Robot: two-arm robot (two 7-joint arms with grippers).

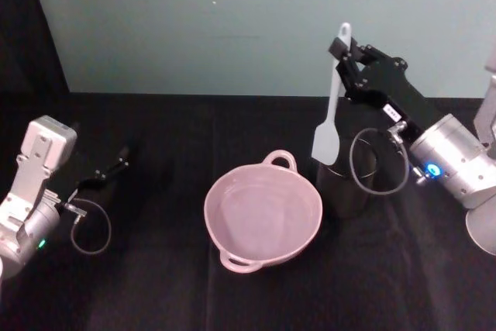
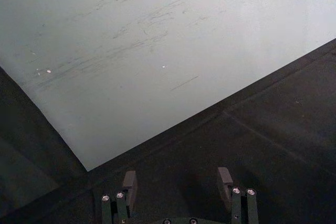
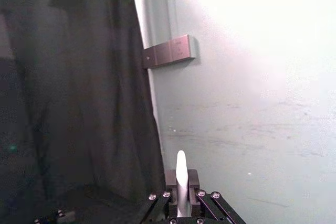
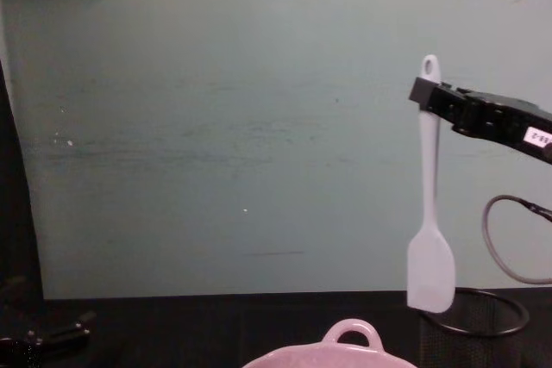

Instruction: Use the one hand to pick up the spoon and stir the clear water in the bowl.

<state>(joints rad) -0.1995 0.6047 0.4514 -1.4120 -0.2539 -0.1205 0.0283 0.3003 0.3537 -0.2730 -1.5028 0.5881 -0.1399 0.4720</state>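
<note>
While the right gripper pinches the spoon near the top of its handle, just under the hole, the utensil hangs blade-down and close to upright, its flat blade level with the rim of the black wire-mesh cup and just above it in the chest view. The pale pink bowl sits on the black table beside that cup, toward the robot's left, and holds clear water. The step in hand looks to be lowering the spoon into the cup, so the blade should be kept clear of the cup's rim, because a sideways move at this height could catch the wire and tip the cup or twist the handle in the grip. The hold is high on a long, slim handle and may let the spoon swing, so a slow, level move to a spot over the cup's middle seems wise, then a straight descent until the blade is in the cup without pressing on the bottom. The left gripper rests parked low at the table's left side, its 2 fingers spread and holding nothing.
</note>
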